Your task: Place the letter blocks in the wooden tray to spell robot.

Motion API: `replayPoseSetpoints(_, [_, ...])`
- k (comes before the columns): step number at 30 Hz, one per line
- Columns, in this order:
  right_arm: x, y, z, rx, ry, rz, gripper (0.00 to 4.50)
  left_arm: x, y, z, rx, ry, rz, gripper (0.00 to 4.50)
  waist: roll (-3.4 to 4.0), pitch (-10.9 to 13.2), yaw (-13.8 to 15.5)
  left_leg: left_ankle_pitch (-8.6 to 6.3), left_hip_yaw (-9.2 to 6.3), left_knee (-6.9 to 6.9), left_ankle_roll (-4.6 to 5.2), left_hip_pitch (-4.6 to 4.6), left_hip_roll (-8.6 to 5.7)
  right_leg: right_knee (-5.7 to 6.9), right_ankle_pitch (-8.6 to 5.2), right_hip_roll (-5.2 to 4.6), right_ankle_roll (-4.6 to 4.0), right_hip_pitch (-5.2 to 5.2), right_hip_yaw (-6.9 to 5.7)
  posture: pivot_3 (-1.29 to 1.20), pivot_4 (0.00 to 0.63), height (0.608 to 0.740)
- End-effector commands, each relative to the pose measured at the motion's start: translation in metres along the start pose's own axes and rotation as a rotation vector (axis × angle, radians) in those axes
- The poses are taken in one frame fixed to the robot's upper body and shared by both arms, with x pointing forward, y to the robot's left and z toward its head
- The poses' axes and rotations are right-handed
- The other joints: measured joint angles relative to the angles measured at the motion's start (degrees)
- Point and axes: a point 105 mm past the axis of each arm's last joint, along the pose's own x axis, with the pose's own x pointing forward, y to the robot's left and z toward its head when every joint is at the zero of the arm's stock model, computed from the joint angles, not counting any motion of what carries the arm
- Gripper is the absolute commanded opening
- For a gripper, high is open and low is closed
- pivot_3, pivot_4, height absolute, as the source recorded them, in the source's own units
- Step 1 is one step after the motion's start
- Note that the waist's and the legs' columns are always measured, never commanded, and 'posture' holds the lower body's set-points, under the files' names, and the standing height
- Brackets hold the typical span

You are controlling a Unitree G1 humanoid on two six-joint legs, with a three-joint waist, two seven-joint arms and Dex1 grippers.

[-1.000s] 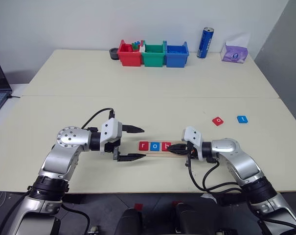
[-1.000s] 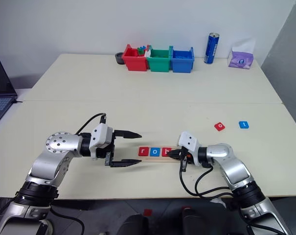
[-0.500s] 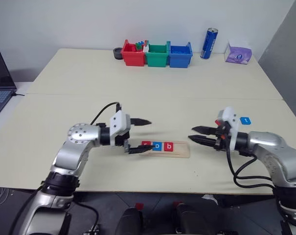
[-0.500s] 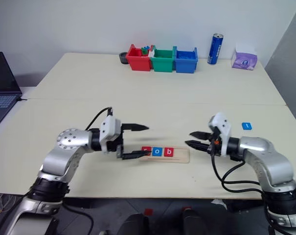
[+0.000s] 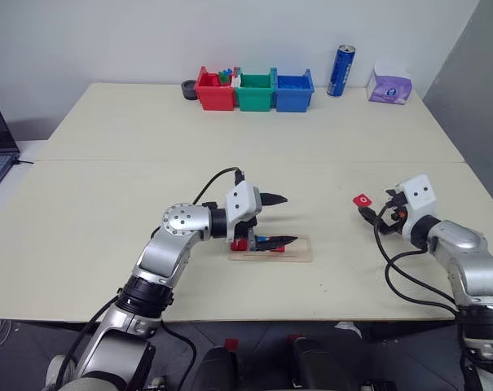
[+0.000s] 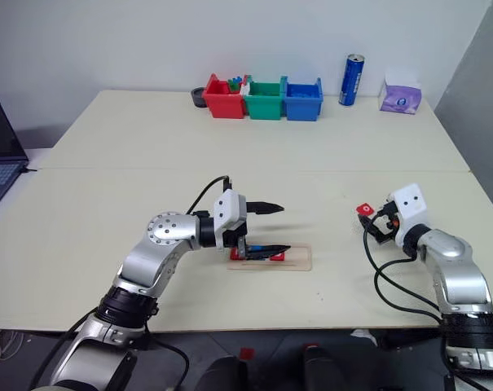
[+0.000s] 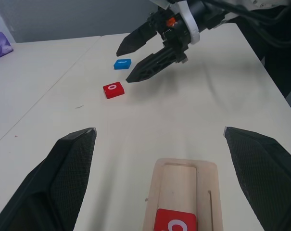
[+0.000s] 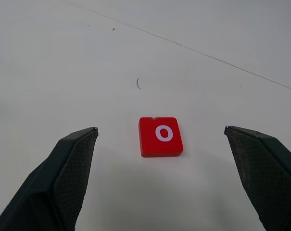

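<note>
1. Right gripper (image 8: 159, 139), jaws now spread, has swung from tray (image 5: 299, 252) to red "o" tile (image 8: 160, 136), lining up next pick.
2. Left gripper (image 5: 280, 218), open, moving over tray's tiles.

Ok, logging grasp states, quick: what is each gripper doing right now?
Left gripper: open, holding nothing, over the wooden tray.
Right gripper: open, empty, aimed at the red o block.

Pale wooden tray (image 7: 183, 192) flat on the worktop, a red letter block (image 7: 174, 221) seated in its groove, far end bare. Red "o" block (image 8: 160, 136) flat on the worktop, well apart; blue block (image 7: 122, 63) just beyond it.
</note>
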Motion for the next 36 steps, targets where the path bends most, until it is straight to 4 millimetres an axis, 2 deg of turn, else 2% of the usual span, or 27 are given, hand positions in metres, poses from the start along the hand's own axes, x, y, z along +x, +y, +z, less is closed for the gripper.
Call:
replayPoseSetpoints(1, [0.007, -0.008, 0.013, 0.002, -0.048, -0.014, 4.49, 0.000, 0.004, 0.010, 0.038, -0.017, 0.006, 4.50, 0.01, 0.00, 0.14, 0.00, 0.00, 0.00, 0.00, -0.01, -0.01, 0.00, 0.00, -0.01, 0.00, 0.00, -0.01, 0.00, 0.150, 0.740])
replayPoseSetpoints(7, [0.018, -0.012, 0.004, 0.068, -0.016, 0.004, 4.49, 0.000, 0.003, 0.011, 0.037, -0.016, 0.008, 4.50, 0.01, 0.00, 0.17, 0.00, 0.00, 0.00, 0.00, -0.02, -0.02, -0.03, 0.00, -0.04, 0.00, 0.00, -0.01, 0.00, 0.150, 0.740])
replayPoseSetpoints(18, [0.024, -0.009, -0.010, 0.145, 0.026, 0.032, 4.49, -0.003, -0.001, 0.013, 0.023, -0.034, -0.020, 4.50, 0.02, -0.01, 0.16, 0.00, -0.01, 0.00, 0.00, -0.02, -0.01, -0.02, 0.00, -0.04, 0.00, 0.00, 0.00, 0.00, 0.150, 0.740])
replayPoseSetpoints(21, [0.024, -0.008, -0.011, 0.147, 0.028, 0.029, 3.95, -0.003, -0.001, 0.013, 0.027, -0.031, -0.022, 4.50, 0.02, -0.01, 0.15, 0.00, -0.01, 0.00, 0.00, -0.02, -0.01, -0.02, 0.00, -0.04, 0.00, 0.00, 0.00, 0.00, 0.150, 0.740])
replayPoseSetpoints(28, [0.023, -0.007, -0.014, 0.163, 0.038, 0.030, 1.43, -0.003, 0.000, 0.013, 0.032, -0.027, -0.031, 4.50, 0.02, -0.01, 0.16, 0.00, -0.02, 0.00, 0.00, -0.02, -0.01, -0.02, 0.00, -0.04, 0.00, 0.00, 0.00, 0.00, 0.150, 0.740])
replayPoseSetpoints(36, [0.020, -0.005, -0.014, 0.147, 0.045, 0.026, 1.44, -0.002, 0.002, 0.013, 0.038, -0.028, -0.037, 4.50, 0.02, -0.01, 0.16, 0.00, -0.02, 0.00, 0.00, -0.02, -0.01, -0.02, 0.00, -0.04, 0.00, 0.00, 0.00, 0.00, 0.150, 0.740])
